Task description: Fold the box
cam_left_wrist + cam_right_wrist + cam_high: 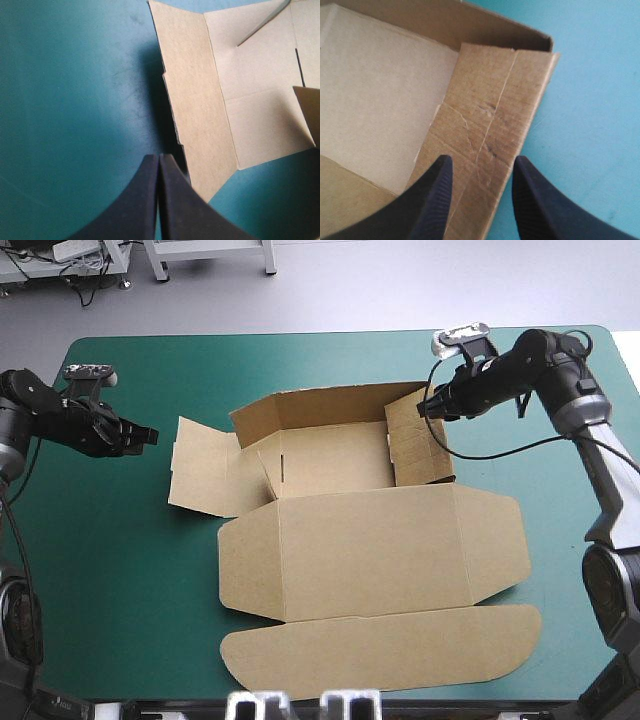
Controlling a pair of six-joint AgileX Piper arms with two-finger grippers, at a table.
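The table's teal-green cover (110, 580) fills the scene, and the brown box (330, 465) sits right at its centre, half built. Biggest piece first: the lid (370, 550) lies flat, stretching from the tray toward 6 o'clock. Its long rounded tuck flap (380, 652) lies flat beyond it, almost at the near edge. The tray floor is open to view. At 12 o'clock the back wall (320, 405) stands up. At 3 o'clock the right side wall (420, 445) is up too, creased and folded. Over at 9 o'clock it's another story: the left side flap (205, 475) lies spread out on the cover.

Now the arms. The right gripper (424, 407) is at the box's 2 o'clock corner, where back wall and right wall meet, and it's released. Its black fingers (432, 200) stand apart with the top edge of that right wall between them, one finger on the tray side, the other over the bare cover outside. Whether they touch the board, I cannot tell. The left gripper (150, 435) hangs at 9 o'clock of the box, clenched on nothing, fingers pressed together into one point. The outer edge of the left flap lies just ahead of that tip, near but apart from it.
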